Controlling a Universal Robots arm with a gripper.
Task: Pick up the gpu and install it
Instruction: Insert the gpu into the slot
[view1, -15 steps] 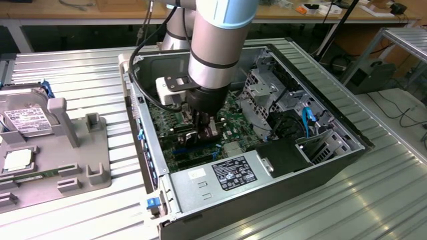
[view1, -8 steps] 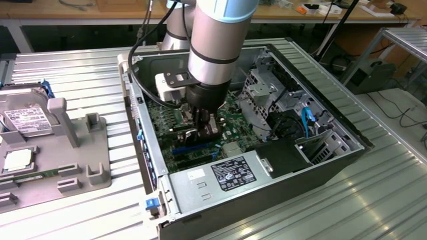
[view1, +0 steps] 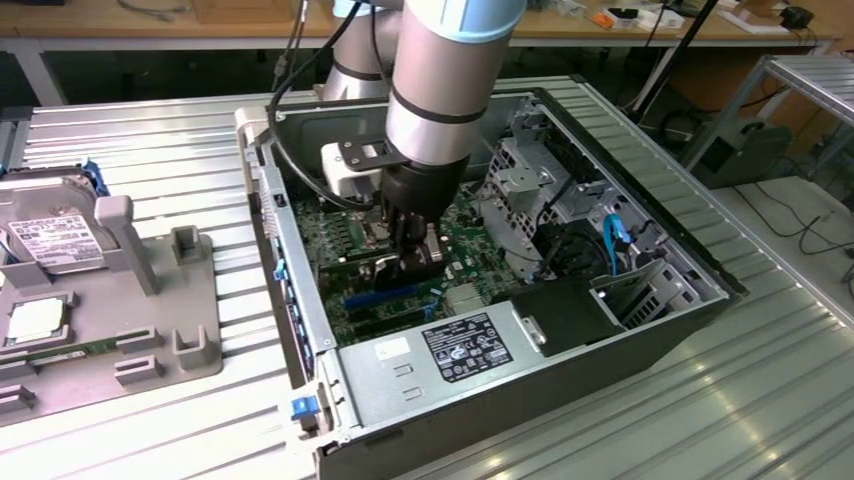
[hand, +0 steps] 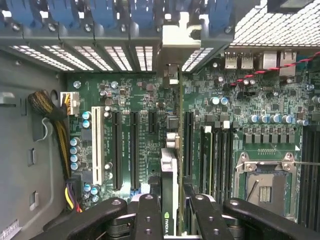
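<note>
Gpu (hand: 171, 190) stands on edge, clamped between the gripper (hand: 172, 212) fingers, over the motherboard (hand: 135, 90). In the exterior view the gripper (view1: 411, 250) hangs at the case's centre. The card's long axis runs parallel to the black expansion slots (hand: 134, 150) just beside it, silver bracket (hand: 181, 42) at the rear wall's vents. The open computer case (view1: 694, 260) lies on a ribbed metal table (view1: 747, 400); a grey fixture tray (view1: 160, 330) sits at nine o'clock.

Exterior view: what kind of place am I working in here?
Probably an electronics or robotics lab bench set up for PC assembly. An open computer case lies on a ribbed metal table, a grey fixture tray beside it holds a hard drive, and cluttered workbenches stand behind.
</note>
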